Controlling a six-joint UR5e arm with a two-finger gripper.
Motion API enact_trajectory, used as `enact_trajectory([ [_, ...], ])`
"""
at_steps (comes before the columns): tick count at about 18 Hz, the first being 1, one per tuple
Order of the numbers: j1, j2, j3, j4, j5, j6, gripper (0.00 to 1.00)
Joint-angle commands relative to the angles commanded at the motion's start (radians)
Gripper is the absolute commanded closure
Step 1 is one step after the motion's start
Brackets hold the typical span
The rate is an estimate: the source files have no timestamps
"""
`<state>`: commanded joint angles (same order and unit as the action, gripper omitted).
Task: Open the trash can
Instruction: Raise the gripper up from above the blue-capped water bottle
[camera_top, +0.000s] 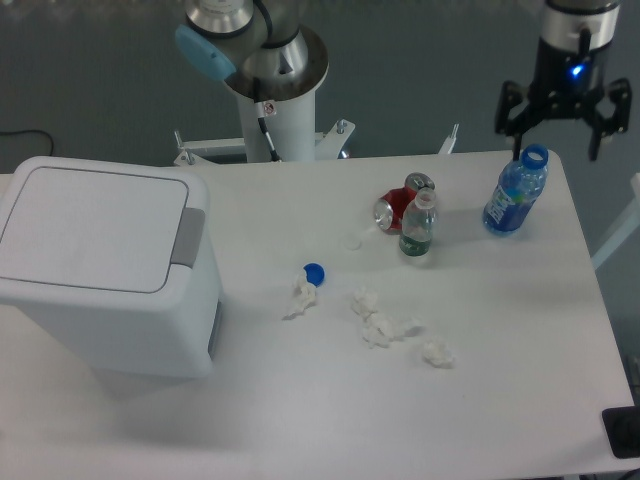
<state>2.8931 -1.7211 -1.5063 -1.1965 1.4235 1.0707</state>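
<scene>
The arm (262, 60) is silver-grey metal with a light blue joint cap and a white base column (a black cable runs down it); the black gripper (563, 118) shows a blue light.

A big white flat table (520, 380) fills most of the view, and the light on it is soft and even. Behind the table lies a dark grey floor (100, 70) that looks like carpet. A thin black cable (22, 134) lies on the floor at the far left.
</scene>
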Motion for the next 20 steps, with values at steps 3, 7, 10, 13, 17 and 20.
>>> enact_trajectory([
  [3,-0.002,0.002,-0.006,0.000,0.002,-0.002,0.00],
  [7,-0.005,-0.002,-0.009,0.006,-0.005,-0.006,0.00],
  [10,-0.015,-0.006,-0.011,0.015,-0.009,-0.006,0.00],
  [13,-0.018,-0.017,-0.023,0.023,-0.009,-0.012,0.00],
  [17,-0.021,-0.011,-0.048,0.025,-0.011,-0.011,0.00],
  [20,-0.043,-0.012,-0.046,0.017,-0.041,-0.015,0.00],
])
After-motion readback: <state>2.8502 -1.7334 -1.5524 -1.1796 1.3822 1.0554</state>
